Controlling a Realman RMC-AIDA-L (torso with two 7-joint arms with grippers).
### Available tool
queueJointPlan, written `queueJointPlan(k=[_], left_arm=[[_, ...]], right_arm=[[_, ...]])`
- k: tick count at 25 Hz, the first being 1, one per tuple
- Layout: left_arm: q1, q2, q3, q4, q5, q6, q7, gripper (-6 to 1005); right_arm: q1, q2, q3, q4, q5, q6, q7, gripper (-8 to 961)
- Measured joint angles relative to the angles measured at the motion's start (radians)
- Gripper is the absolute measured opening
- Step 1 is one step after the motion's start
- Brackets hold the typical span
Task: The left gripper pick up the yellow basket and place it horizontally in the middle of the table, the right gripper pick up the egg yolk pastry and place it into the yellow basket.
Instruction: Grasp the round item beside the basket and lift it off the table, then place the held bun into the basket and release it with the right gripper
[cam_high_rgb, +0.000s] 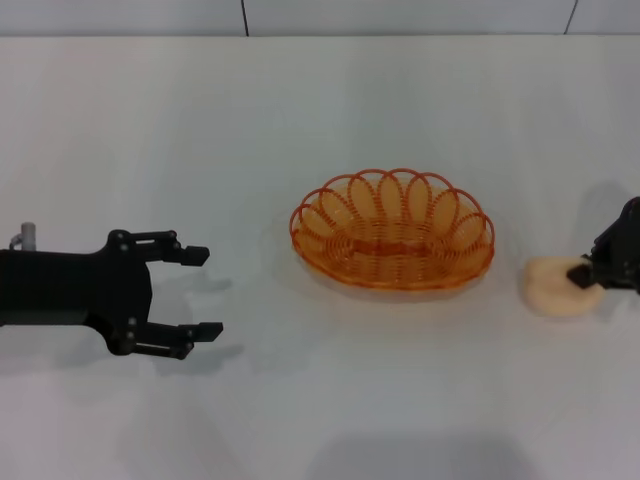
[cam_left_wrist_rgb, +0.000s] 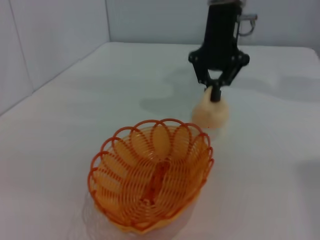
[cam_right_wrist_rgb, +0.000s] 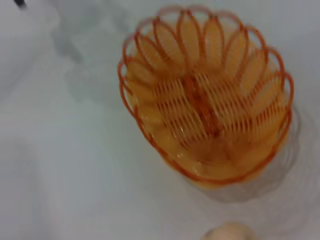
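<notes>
Right claw (cam_left_wrist_rgb: 216, 93) pinched on egg yolk pastry (cam_high_rgb: 560, 287); left claw (cam_high_rgb: 198, 293) wide, empty.

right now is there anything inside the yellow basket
Nothing: the yellow basket is empty, its wire floor showing in all views. The egg yolk pastry hangs just above the table beside it, with the right gripper at it; the contact itself is partly hidden.

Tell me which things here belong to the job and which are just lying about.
In the job: yellow basket, empty, mid-table; egg yolk pastry at the right claw; left claw, open, apart from the basket.
Lying about: nothing else on the table.
</notes>
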Motion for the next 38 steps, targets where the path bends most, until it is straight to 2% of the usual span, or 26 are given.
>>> queueJointPlan(k=[5, 10, 15, 22, 24, 27, 32, 38], left_arm=[[0.005, -0.002, 0.006, -0.002, 0.0, 0.013, 0.015, 829], [0.017, -0.004, 0.006, -0.004, -0.002, 0.022, 0.035, 828], [0.019, -0.004, 0.005, -0.002, -0.006, 0.023, 0.036, 828], [0.017, -0.005, 0.0, 0.005, -0.01, 0.017, 0.036, 828], [0.019, -0.005, -0.004, 0.005, -0.01, 0.014, 0.036, 828], [0.02, -0.005, -0.006, 0.004, -0.011, 0.008, 0.037, 828], [0.02, -0.005, -0.009, 0.004, -0.011, 0.0, 0.037, 828], [0.02, -0.005, -0.015, 0.004, -0.011, -0.01, 0.038, 828]], right_arm=[[0.02, -0.005, 0.055, -0.112, 0.034, -0.107, 0.042, 45], [0.068, 0.01, 0.05, -0.164, 0.062, -0.136, 0.096, 40], [0.084, 0.018, 0.013, -0.178, 0.152, -0.128, 0.135, 38], [0.082, 0.025, -0.114, -0.16, 0.23, 0.002, 0.159, 51], [0.069, 0.027, -0.206, -0.148, 0.257, 0.114, 0.166, 56], [0.049, 0.027, -0.284, -0.134, 0.282, 0.218, 0.173, 64], [0.047, 0.027, -0.337, -0.079, 0.308, 0.303, 0.173, 78], [0.051, 0.024, -0.337, -0.023, 0.339, 0.329, 0.163, 94]])
